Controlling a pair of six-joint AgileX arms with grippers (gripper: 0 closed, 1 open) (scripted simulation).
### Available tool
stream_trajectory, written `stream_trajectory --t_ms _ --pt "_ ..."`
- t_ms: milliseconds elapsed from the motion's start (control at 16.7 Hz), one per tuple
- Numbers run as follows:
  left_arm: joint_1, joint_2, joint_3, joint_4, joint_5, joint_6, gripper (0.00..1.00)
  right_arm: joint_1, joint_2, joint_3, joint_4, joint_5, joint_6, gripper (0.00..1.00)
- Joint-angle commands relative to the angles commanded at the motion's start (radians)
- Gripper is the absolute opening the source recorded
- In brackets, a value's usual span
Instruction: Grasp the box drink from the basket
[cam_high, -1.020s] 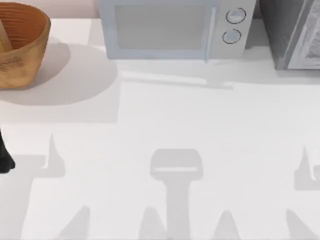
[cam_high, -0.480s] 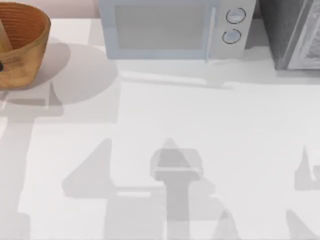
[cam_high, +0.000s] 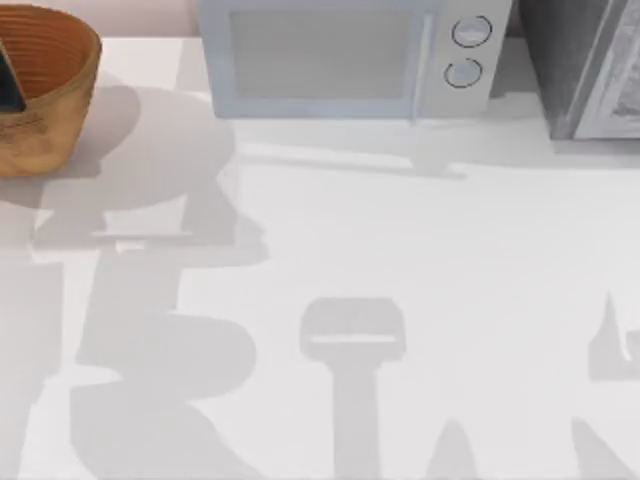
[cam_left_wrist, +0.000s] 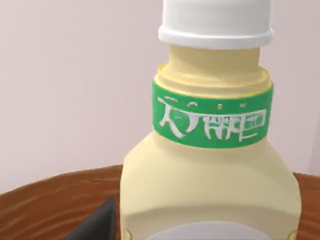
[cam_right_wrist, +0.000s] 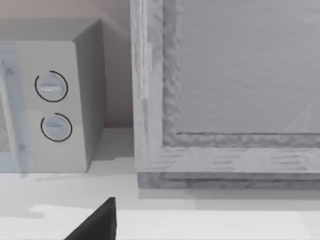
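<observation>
The drink (cam_left_wrist: 210, 170), a cream bottle with a white cap and green neck band, stands in the basket (cam_high: 45, 95) at the table's (cam_high: 400, 250) far left corner. The left hand (cam_high: 10, 85) hangs over the basket, close to the drink; whether it grips, I cannot tell. A microwave (cam_high: 350, 60) stands right of the basket.
</observation>
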Motion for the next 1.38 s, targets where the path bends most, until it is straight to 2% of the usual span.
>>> stream_trajectory --t_ms 240,600,1380 --pt "0.017 0.168 0.067 0.097 0.023 0.002 1.0 0.0 0.0 0.0 0.0 0.0 0.0 1.0" --pt "0.015 0.169 0.075 0.112 0.023 0.007 1.0 0.0 0.0 0.0 0.0 0.0 0.0 1.0" --pt "-0.012 0.312 0.302 0.006 -0.003 0.001 1.0 0.0 0.0 0.0 0.0 0.0 0.0 1.0"
